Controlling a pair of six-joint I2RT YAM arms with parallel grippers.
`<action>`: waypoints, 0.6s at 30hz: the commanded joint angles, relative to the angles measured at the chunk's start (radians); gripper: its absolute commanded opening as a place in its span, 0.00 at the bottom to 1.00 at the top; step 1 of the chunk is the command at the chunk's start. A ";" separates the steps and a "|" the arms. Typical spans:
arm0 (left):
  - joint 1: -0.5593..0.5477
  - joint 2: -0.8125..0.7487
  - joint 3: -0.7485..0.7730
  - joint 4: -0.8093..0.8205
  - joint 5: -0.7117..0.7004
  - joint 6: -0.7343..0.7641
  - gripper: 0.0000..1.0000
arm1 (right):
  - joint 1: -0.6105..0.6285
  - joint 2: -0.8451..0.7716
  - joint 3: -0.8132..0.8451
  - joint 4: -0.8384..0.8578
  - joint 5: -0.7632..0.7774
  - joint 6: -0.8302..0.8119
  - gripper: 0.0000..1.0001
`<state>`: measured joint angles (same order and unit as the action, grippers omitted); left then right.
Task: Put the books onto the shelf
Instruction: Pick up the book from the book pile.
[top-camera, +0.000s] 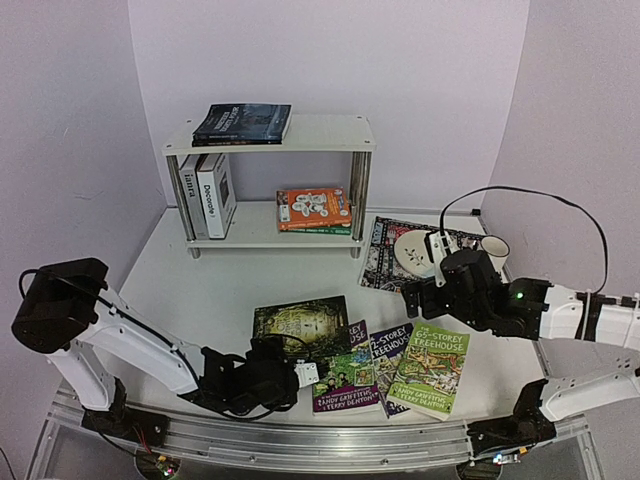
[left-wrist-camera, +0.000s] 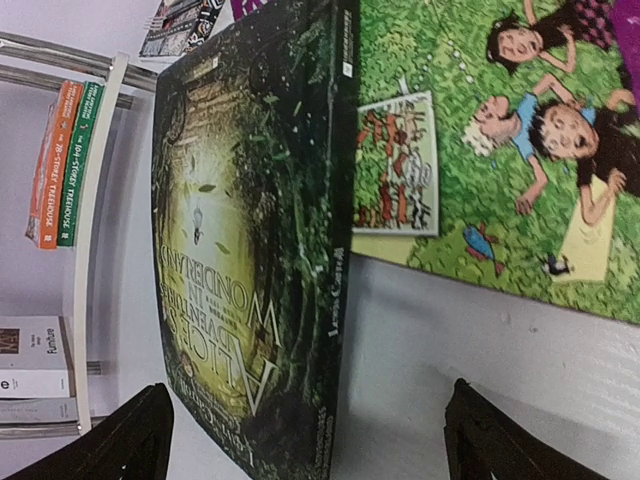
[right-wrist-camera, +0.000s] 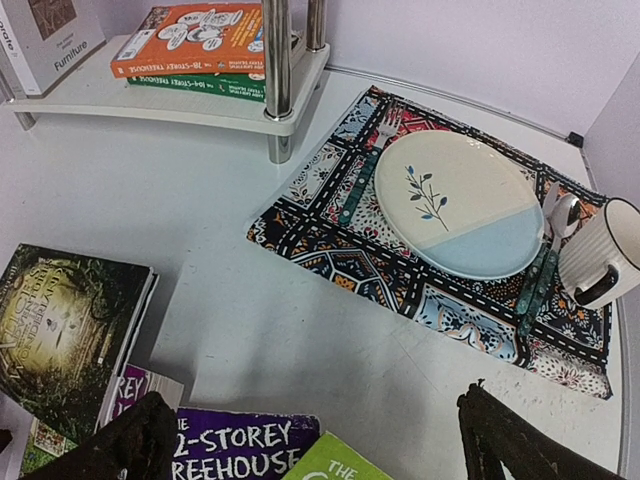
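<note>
The white shelf (top-camera: 330, 133) carries a dark book (top-camera: 242, 123) on top; below stand two white hardbacks (top-camera: 208, 193) and lie orange and green paperbacks (top-camera: 314, 210). On the table lie a dark green Alice book (top-camera: 298, 322) and three Treehouse paperbacks, purple (top-camera: 349, 378), dark (top-camera: 390, 348) and green (top-camera: 430, 370). My left gripper (top-camera: 300, 368) is open and low at the Alice book's (left-wrist-camera: 240, 250) near corner, its fingers (left-wrist-camera: 130, 440) astride that corner. My right gripper (top-camera: 412, 296) hovers open and empty above the far ends of the Treehouse books (right-wrist-camera: 240, 455).
A patterned mat (top-camera: 385, 262) at the right of the shelf holds a plate (right-wrist-camera: 455, 200), cutlery (right-wrist-camera: 538, 285) and a white mug (right-wrist-camera: 605, 250). The shelf's chrome posts (right-wrist-camera: 276, 60) stand close to the mat's corner. Walls close in the back and sides.
</note>
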<state>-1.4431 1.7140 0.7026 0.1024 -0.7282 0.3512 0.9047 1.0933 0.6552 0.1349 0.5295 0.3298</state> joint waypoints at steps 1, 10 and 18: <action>0.020 0.061 0.063 0.031 -0.064 0.014 0.95 | 0.002 0.022 0.027 0.000 0.030 -0.020 0.98; 0.062 0.147 0.123 0.027 -0.126 0.035 0.91 | 0.002 0.027 0.027 0.001 0.038 -0.032 0.98; 0.073 0.168 0.175 0.031 -0.144 0.013 0.66 | 0.002 0.008 0.032 0.001 0.047 -0.043 0.98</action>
<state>-1.3771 1.8714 0.8320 0.1236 -0.8421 0.3691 0.9047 1.1164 0.6552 0.1349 0.5388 0.3001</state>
